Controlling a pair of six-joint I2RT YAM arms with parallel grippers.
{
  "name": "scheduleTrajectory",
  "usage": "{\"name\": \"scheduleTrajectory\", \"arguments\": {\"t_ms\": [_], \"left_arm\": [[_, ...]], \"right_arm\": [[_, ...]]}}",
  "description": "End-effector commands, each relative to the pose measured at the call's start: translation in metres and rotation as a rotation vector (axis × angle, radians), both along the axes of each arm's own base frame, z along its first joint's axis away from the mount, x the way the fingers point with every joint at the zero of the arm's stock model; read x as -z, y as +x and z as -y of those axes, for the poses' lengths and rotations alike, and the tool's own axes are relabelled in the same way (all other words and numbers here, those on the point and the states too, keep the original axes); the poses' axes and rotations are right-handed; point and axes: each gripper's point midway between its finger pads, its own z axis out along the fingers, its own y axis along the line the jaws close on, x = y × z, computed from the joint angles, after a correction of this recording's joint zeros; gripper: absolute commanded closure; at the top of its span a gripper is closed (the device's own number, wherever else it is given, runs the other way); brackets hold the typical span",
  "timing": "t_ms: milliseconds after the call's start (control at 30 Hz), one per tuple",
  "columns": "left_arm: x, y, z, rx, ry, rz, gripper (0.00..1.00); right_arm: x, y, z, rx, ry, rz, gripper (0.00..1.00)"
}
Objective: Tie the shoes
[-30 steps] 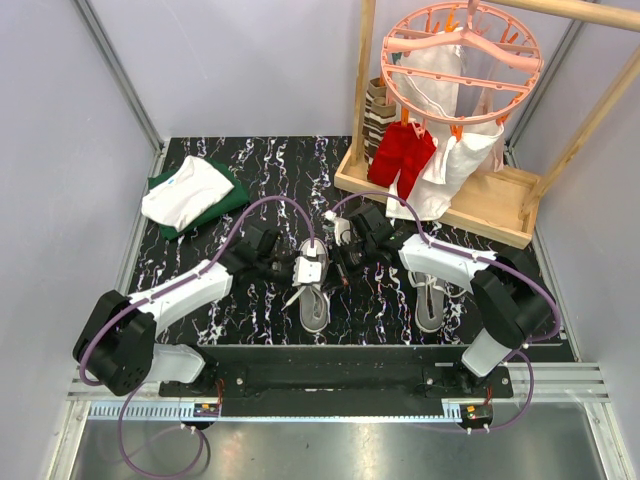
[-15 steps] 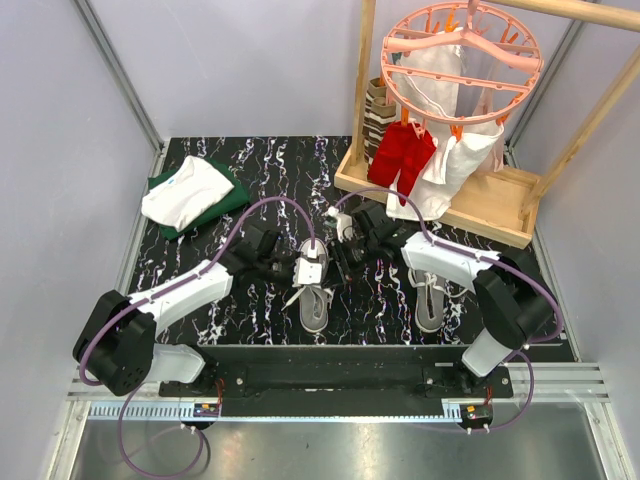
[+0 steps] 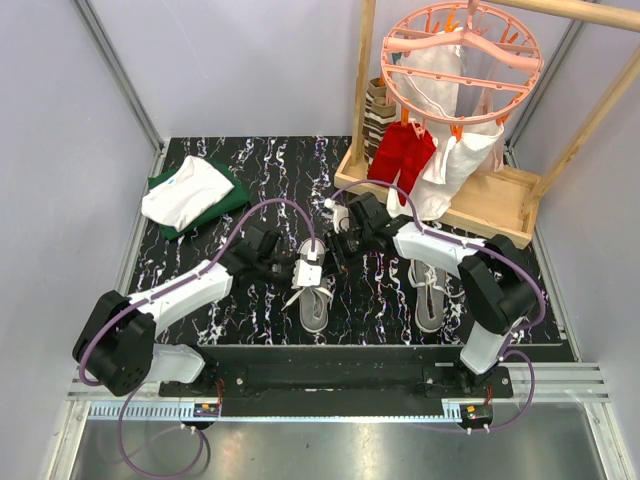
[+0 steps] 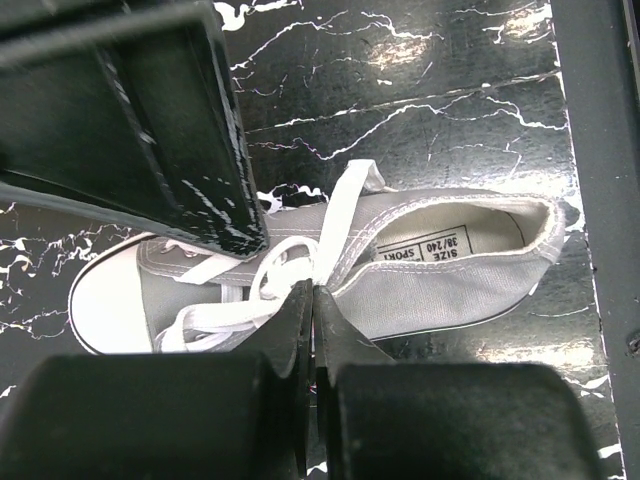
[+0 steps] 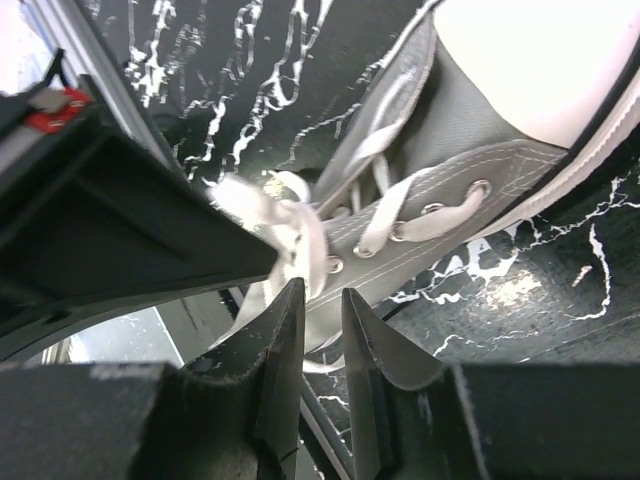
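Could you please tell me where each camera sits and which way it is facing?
Top external: above and behind the robot, facing down on the table; left arm, right arm, middle shoe and right shoe show.
Left wrist: above the middle shoe, facing down; shut left gripper at its laces.
Right wrist: low by that shoe's toe, facing its laces; right gripper slightly open.
Shared: both wrist views show the middle shoe, each with the other gripper.

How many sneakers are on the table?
2. One sneaker lies centre-front; the other sneaker lies to its right, partly beneath the right arm. None seems hidden.
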Motion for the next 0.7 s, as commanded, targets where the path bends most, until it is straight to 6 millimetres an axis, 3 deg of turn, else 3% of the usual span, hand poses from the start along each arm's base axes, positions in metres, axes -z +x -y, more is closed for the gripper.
{"name": "scheduleTrajectory", "arguments": {"t_ms": [0, 667], "left_arm": [[-0.022, 0.005, 0.009, 0.034, -0.053, 0.066, 1.0], [-0.023, 0.005, 0.01, 0.032, -0.055, 0.06, 1.0]], "right_arm": [[-0.008, 0.014, -0.007, -0.005, 0.01, 0.055, 0.7], [-0.004, 0.003, -0.016, -0.049, 0.018, 0.031, 0.65]]}}
